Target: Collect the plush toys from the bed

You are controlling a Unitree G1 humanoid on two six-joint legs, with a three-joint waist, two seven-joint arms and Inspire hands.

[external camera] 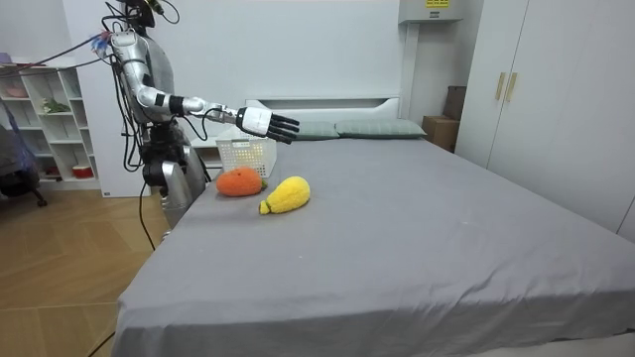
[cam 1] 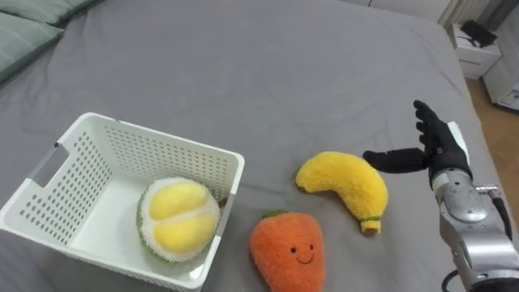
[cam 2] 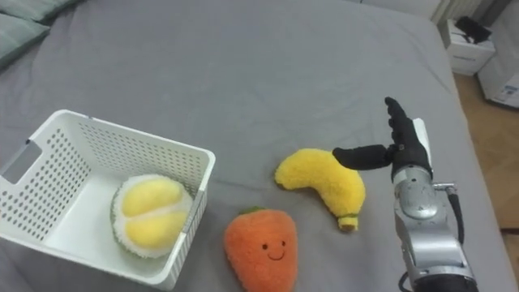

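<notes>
Grey bed (cam 1: 284, 65): one banana (cam 1: 345, 185), one carrot (cam 1: 288, 251), one durian (cam 1: 178, 219) in one basket (cam 1: 122, 154).

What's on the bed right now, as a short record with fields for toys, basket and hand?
Surface: grey bed
Container: white perforated basket, on the bed, left side
In basket: durian plush
Loose on bed: carrot plush beside the basket; banana plush right of it
Right hand: open, right of the banana plush, not touching it
</notes>
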